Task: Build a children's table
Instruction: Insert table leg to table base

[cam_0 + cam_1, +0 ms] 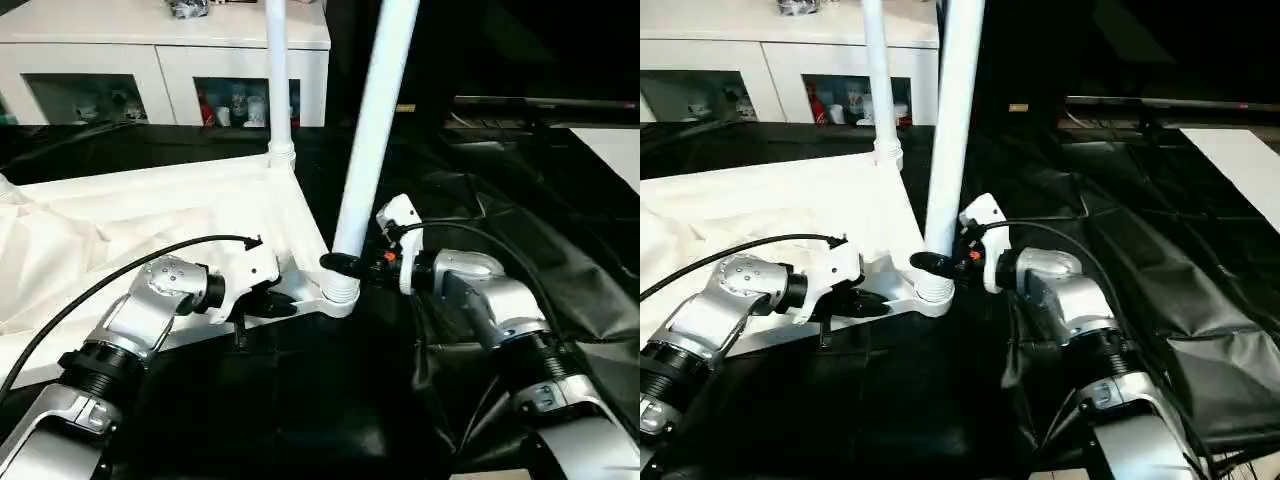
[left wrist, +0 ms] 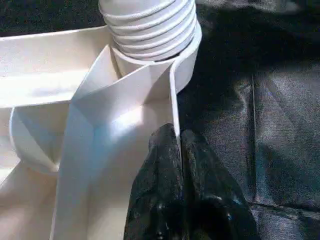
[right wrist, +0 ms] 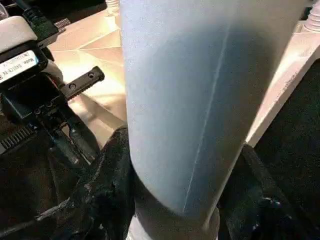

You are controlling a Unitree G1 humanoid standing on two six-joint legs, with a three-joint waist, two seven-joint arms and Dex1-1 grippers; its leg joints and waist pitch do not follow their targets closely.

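Note:
The children's table top (image 1: 170, 205) lies upside down, ribs up, on a black sheet. One white leg (image 1: 277, 80) stands in the far corner socket. A second leg (image 1: 372, 130) stands in the near corner socket (image 1: 340, 290), its threaded end (image 2: 150, 25) seated in the collar. My right gripper (image 1: 345, 263) is shut on this leg just above the socket, with a finger (image 3: 107, 185) on each side of the tube (image 3: 200, 100). My left gripper (image 1: 272, 300) is shut on the table top's rim (image 2: 174, 107) beside that socket, its fingertips (image 2: 162, 150) pinching the thin wall.
A white cabinet (image 1: 160, 60) with glass-fronted compartments stands at the back. Crumpled black sheeting (image 1: 520, 180) covers the floor to the right and front. White cloth (image 1: 50, 250) lies bunched at the left. A white panel (image 1: 615, 145) sits at the far right.

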